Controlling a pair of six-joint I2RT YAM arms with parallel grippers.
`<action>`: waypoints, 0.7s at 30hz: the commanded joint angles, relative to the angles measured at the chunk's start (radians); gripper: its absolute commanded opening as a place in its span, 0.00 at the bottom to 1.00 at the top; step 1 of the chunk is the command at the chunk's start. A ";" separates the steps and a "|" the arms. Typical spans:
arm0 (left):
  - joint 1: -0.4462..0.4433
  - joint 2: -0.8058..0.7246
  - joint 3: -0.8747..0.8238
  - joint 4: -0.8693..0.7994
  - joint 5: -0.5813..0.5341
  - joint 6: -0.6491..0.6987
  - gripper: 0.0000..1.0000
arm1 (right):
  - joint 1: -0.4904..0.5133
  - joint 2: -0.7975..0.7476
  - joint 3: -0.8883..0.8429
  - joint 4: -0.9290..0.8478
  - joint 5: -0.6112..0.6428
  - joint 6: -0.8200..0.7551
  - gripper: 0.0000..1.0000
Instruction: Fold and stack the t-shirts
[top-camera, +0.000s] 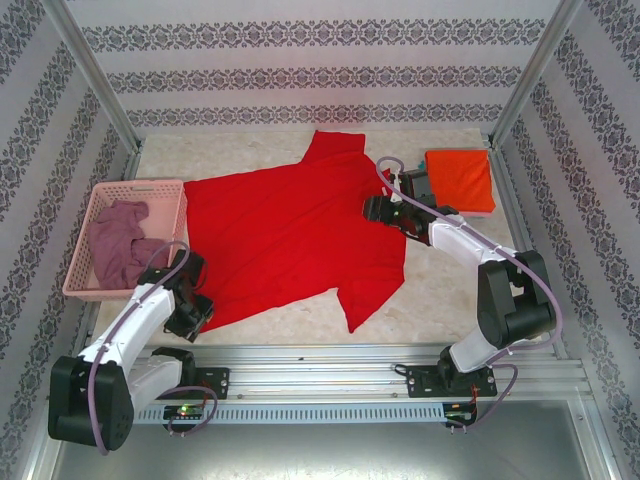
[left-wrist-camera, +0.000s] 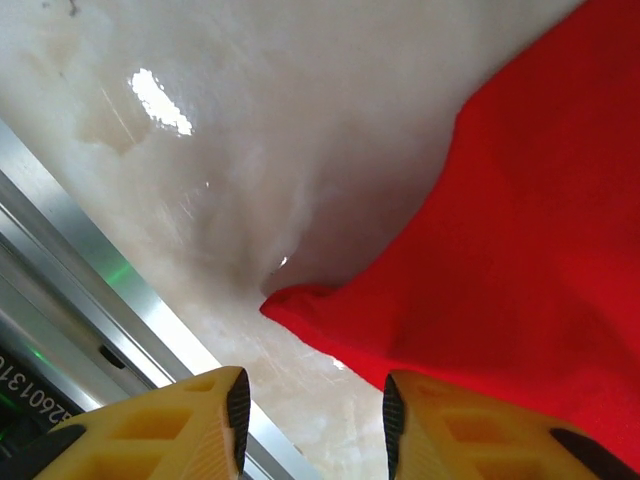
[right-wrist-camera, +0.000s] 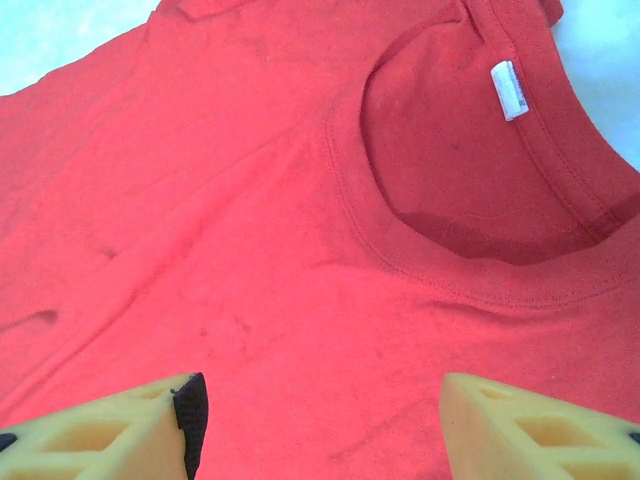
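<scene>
The red shirt (top-camera: 290, 240) lies spread flat across the middle of the tabletop (top-camera: 450, 290), hem toward the left, collar (right-wrist-camera: 470, 250) toward the right, one sleeve pointing to the far side and the other to the near edge. In the right wrist view a white label (right-wrist-camera: 508, 90) shows inside the neck opening.

The right pincer (right-wrist-camera: 320, 400) hangs over the chest just below the collar, its jaws wide apart with nothing between them. The left pincer (left-wrist-camera: 315, 400) sits at the near-left hem corner. Its jaws are partly apart and grip nothing: one finger is over the bare tabletop beside the metal rail (left-wrist-camera: 90, 300), the other over the red cloth.

The orange shirt (top-camera: 460, 180) lies folded at the far right, just beyond the right pincer. The mauve shirt (top-camera: 120, 245) is bunched inside the pink basket (top-camera: 135, 185) at the left edge, just beside the red shirt's hem.
</scene>
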 joint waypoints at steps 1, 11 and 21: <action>-0.012 -0.060 0.010 -0.057 0.008 -0.037 0.41 | 0.000 -0.004 -0.019 0.006 -0.002 0.000 0.63; -0.012 -0.040 -0.047 0.062 -0.022 -0.052 0.41 | 0.006 0.006 -0.015 0.017 -0.016 0.007 0.63; -0.009 0.024 -0.064 0.135 -0.053 -0.056 0.42 | 0.003 -0.027 -0.043 0.007 0.003 0.001 0.63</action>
